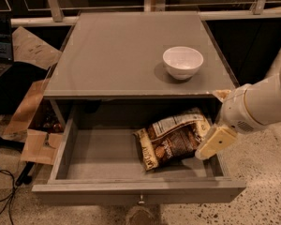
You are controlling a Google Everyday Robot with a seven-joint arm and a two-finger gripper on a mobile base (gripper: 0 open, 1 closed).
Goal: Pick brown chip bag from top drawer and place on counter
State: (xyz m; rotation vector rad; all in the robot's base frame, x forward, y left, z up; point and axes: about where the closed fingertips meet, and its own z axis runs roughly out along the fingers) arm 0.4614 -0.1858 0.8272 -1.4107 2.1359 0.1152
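Note:
The brown chip bag lies flat in the right half of the open top drawer, label side up. The drawer's front panel has a small knob. My gripper is at the drawer's right end, just right of the bag and above its edge. Its fingers are spread apart and hold nothing; the lower finger overlaps the bag's right corner in the camera view. Whether it touches the bag I cannot tell. The grey counter above the drawer carries a white bowl.
Torn cardboard boxes lie on the floor left of the cabinet, with a laptop and cables further left. A railing runs behind the counter. Speckled floor is to the right.

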